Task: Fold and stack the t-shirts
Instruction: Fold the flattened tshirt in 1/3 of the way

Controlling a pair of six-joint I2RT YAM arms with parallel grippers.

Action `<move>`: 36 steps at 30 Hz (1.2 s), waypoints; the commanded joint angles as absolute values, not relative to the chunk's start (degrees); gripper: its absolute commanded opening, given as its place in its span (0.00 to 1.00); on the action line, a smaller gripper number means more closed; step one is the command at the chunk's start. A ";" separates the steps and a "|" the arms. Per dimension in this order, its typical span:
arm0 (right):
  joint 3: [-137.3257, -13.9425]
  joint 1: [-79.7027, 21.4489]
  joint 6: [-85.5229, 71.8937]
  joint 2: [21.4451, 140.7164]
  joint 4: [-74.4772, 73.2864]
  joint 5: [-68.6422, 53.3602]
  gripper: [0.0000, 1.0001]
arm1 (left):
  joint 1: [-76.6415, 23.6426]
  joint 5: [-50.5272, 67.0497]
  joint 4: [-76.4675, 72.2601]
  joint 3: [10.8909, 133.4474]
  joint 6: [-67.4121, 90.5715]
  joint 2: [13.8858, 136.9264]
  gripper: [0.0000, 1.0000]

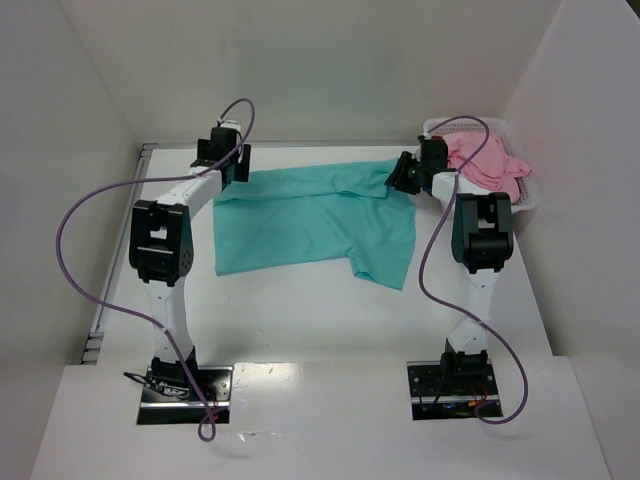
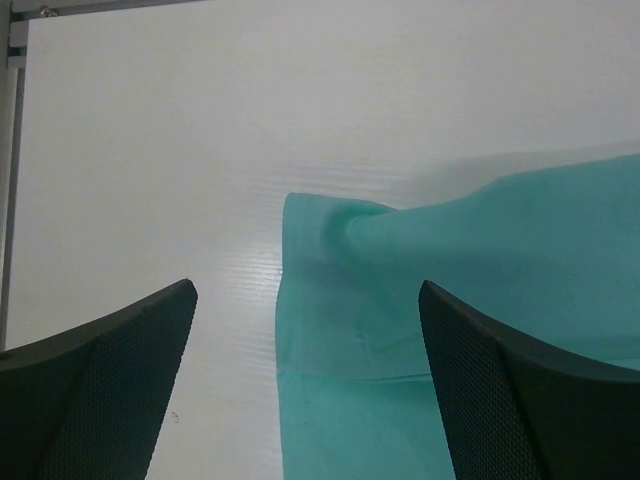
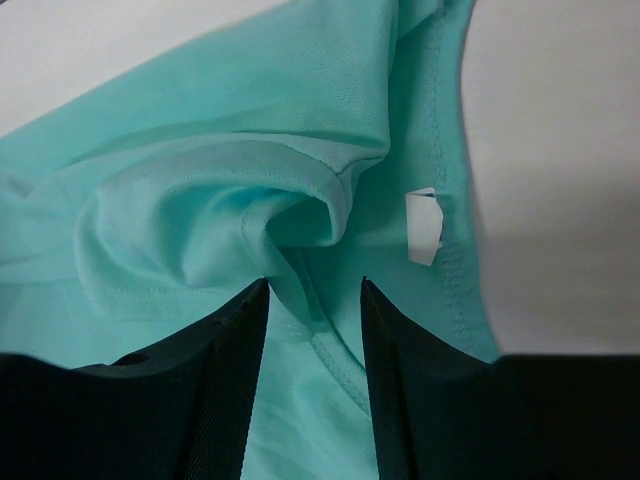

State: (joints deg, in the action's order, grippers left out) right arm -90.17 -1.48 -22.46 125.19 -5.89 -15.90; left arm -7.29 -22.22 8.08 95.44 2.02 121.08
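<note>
A white table (image 1: 300,320) sits inside plain white walls. The teal t-shirt (image 1: 310,215) lies spread across the table's far middle. The pink t-shirt (image 1: 485,160) fills a white basket (image 1: 531,203) in the far right corner. The left gripper (image 2: 305,290) hangs released, jaws wide, over the teal shirt's far left corner. Only the right wrist view shows the right gripper (image 3: 313,285) part open over a bunched fold beside a white tag (image 3: 425,226). White tabletop shows between the shirt's near edge and the arm bases.

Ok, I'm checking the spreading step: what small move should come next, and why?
Probably lower the right gripper and close its jaws on the shirt. The shirt lies spread on the table, and the left gripper hangs with jaws wide over its far-left corner, but the right one's jaws straddle a bunched fold beside the label, not yet holding it.
</note>
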 commanded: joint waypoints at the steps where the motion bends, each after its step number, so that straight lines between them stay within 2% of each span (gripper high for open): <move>1: -90.00 -1.66 -22.32 124.63 -4.92 -16.61 0.48 | -7.21 -20.05 7.12 97.47 4.57 122.17 1.00; 16: -92.72 -3.34 -22.85 128.49 -4.92 -20.13 0.51 | -5.63 -17.67 6.06 96.42 4.57 122.17 1.00; 20: -94.74 -3.87 -23.38 129.73 -5.97 -20.83 0.44 | -5.62 -17.05 6.06 96.94 5.10 122.78 1.00; 24: -96.85 -4.39 -23.38 130.87 -6.59 -20.83 0.32 | -5.62 -17.05 5.54 96.94 5.10 122.78 1.00; 25: -96.86 -4.39 -23.90 130.87 -6.59 -20.83 0.24 | -5.62 -17.05 5.54 96.94 5.10 122.78 1.00; 28: -96.86 -4.39 -24.43 130.87 -7.21 -20.83 0.06 | -5.10 -16.52 5.54 96.94 5.10 122.78 1.00; 36: -93.78 -4.39 -24.43 125.43 -7.91 -17.75 0.04 | -5.10 -12.22 6.06 99.75 4.57 124.88 1.00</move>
